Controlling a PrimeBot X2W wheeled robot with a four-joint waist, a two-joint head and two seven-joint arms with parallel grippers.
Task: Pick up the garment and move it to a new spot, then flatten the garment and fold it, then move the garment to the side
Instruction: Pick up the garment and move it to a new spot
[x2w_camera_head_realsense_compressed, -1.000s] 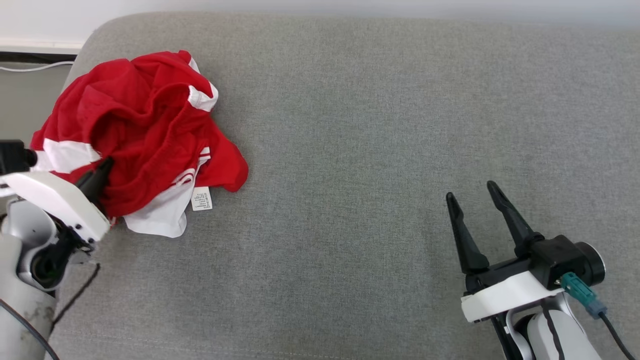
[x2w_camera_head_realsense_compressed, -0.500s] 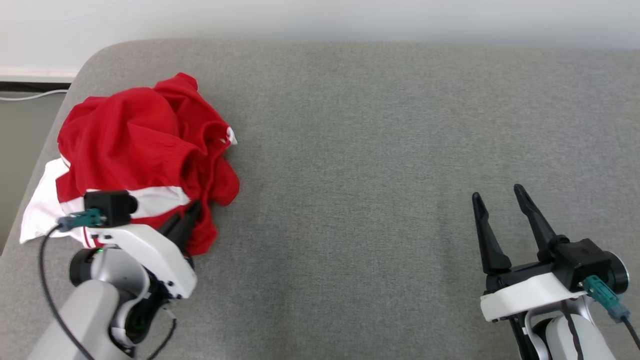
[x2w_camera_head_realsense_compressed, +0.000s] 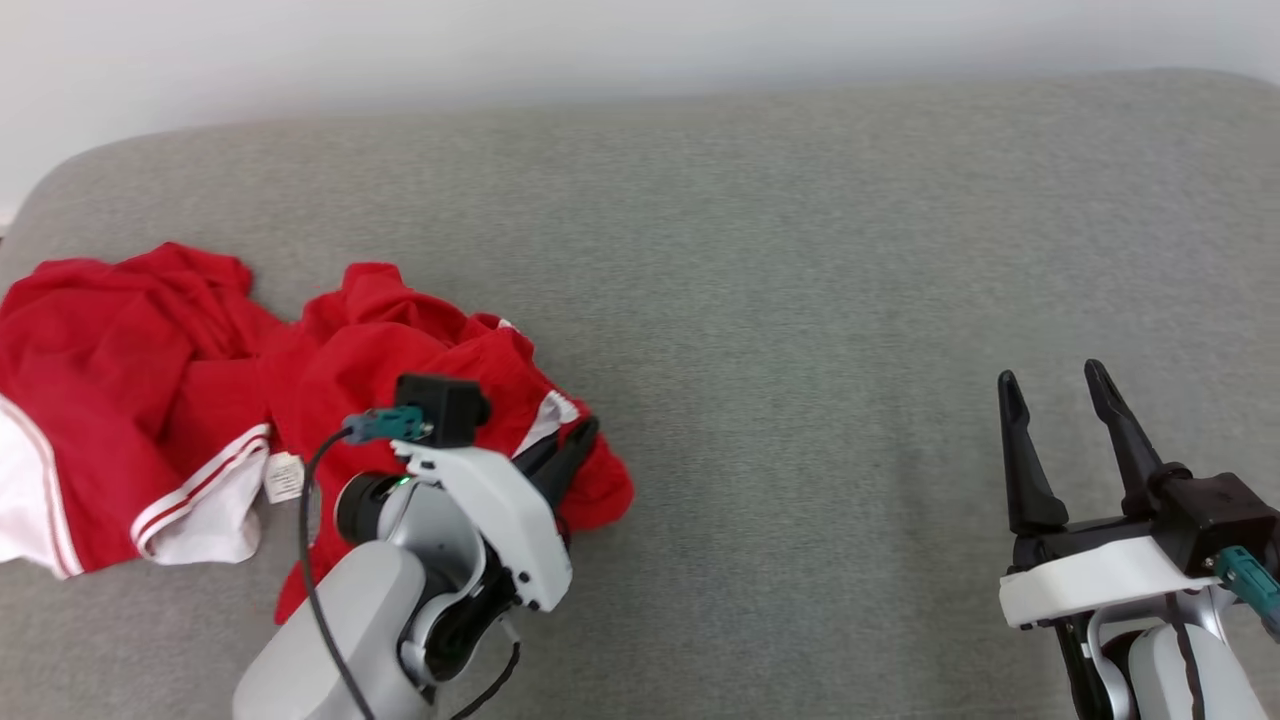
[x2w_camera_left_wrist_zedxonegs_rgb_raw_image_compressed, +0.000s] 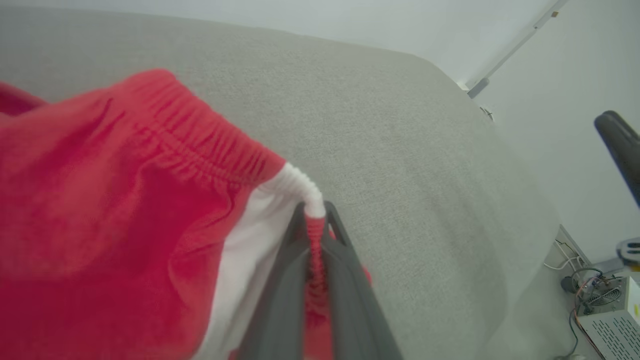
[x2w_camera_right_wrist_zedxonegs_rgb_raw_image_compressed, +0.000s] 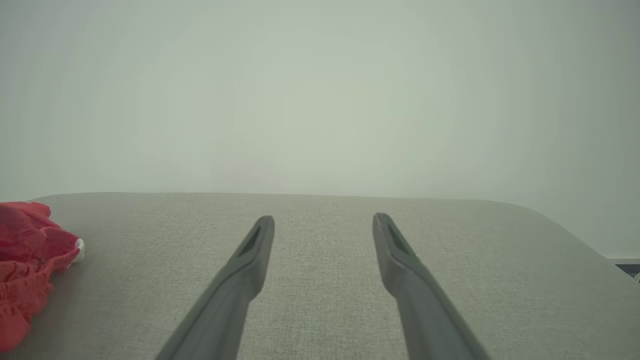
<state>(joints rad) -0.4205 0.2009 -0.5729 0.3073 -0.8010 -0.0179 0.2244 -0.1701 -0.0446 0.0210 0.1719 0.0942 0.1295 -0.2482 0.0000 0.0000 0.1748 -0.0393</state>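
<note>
The red shorts (x2w_camera_head_realsense_compressed: 130, 380), trimmed in white, lie crumpled across the lower left of the head view on the grey upholstered cushion (x2w_camera_head_realsense_compressed: 800, 250). Their right-hand end is bunched up where the left gripper (x2w_camera_head_realsense_compressed: 572, 452) has hold of it. In the left wrist view the two dark fingers are pressed together on the gathered elastic waistband (x2w_camera_left_wrist_zedxonegs_rgb_raw_image_compressed: 210, 150), right where the red meets the white side panel. It seems a sensible hold to me: the band is the firmest edge, and the loose cloth should trail after it. The bare cushion in the middle of the frame looks like the spot being aimed for. The right gripper (x2w_camera_head_realsense_compressed: 1052, 385) hangs at the lower right, fingers spread and holding nothing, well apart from the cloth, probably ready to help flatten it. A white care label (x2w_camera_head_realsense_compressed: 283, 477) shows near the hem.
</note>
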